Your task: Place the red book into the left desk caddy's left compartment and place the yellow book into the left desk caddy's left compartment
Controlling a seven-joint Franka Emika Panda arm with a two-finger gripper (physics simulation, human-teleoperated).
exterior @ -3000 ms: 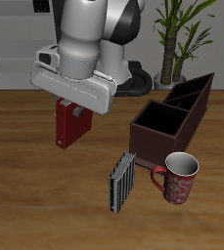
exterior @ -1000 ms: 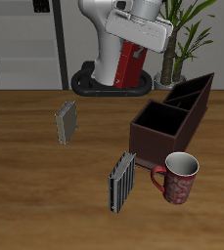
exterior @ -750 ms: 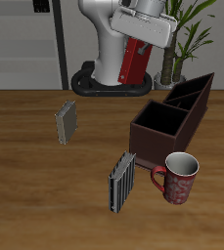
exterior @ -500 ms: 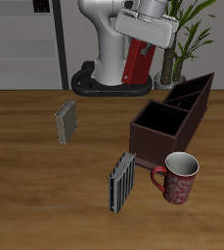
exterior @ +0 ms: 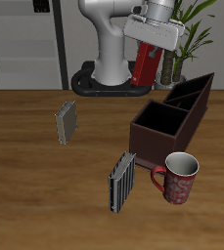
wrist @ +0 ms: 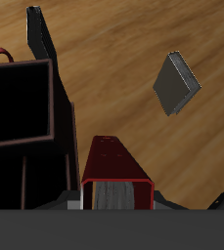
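Gripper (exterior: 149, 47) is being kept clamped on glossy slab-shaped red book (exterior: 147, 64) | being carried toward 3 o'clock, nearer slant-walled left desk caddy (exterior: 194, 94).

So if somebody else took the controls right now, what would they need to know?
Claw: shut on the red book, held in the air behind the dark brown desk caddy, not yet over it.
Two books stand on the table: a plain grey one farther back, a striped one near the front beside the red patterned mug.
Done: red book picked up.
Left: drop it in the caddy compartment, then fetch the yellow book.
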